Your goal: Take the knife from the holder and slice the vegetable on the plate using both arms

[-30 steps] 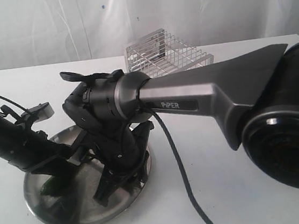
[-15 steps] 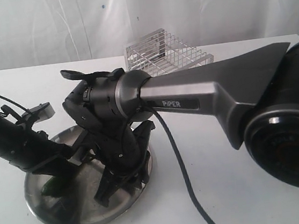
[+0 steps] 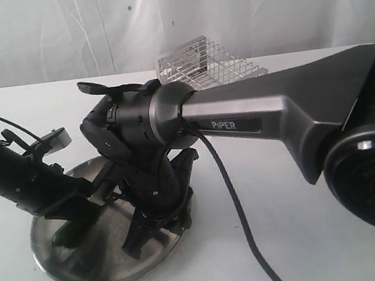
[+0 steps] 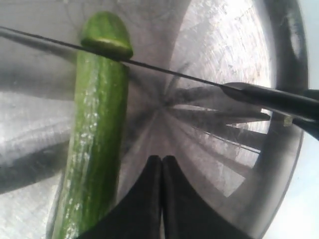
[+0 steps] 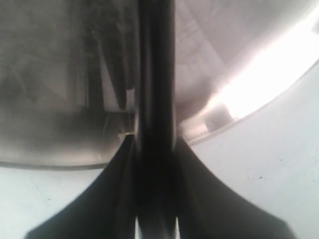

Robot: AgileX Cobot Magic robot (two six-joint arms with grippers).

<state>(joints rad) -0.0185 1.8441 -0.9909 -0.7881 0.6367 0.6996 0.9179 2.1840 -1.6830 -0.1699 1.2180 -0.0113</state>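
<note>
Slicing: right hand [image 5: 155, 139] pinches knife [image 4: 174, 74], blade across cucumber [image 4: 97, 139] near its tip, on steel plate [image 4: 234, 45]. left hand [image 4: 162, 167] pressed together, just beside cucumber. Press straight down; cucumber may roll.

Green cucumber [image 4: 97, 139] lies on the steel plate [image 4: 224, 40] beside the left gripper [image 4: 162, 164], its tips closed; the knife [image 4: 199, 82], clamped in the right gripper [image 5: 154, 149], crosses its cut end.

vegetable [image 4: 97, 139]: dark green skin with little shiny spots, light green where it is cut
plate [image 4: 234, 45]: shiny silver, scratchy lines spreading out from the middle
knife [image 4: 259, 95]: dark blade, black handle
holder [image 3: 209, 60]: shiny silver wires
right arm [image 3: 271, 104]: grey and black, white letters
table [image 3: 305, 222]: white
</note>
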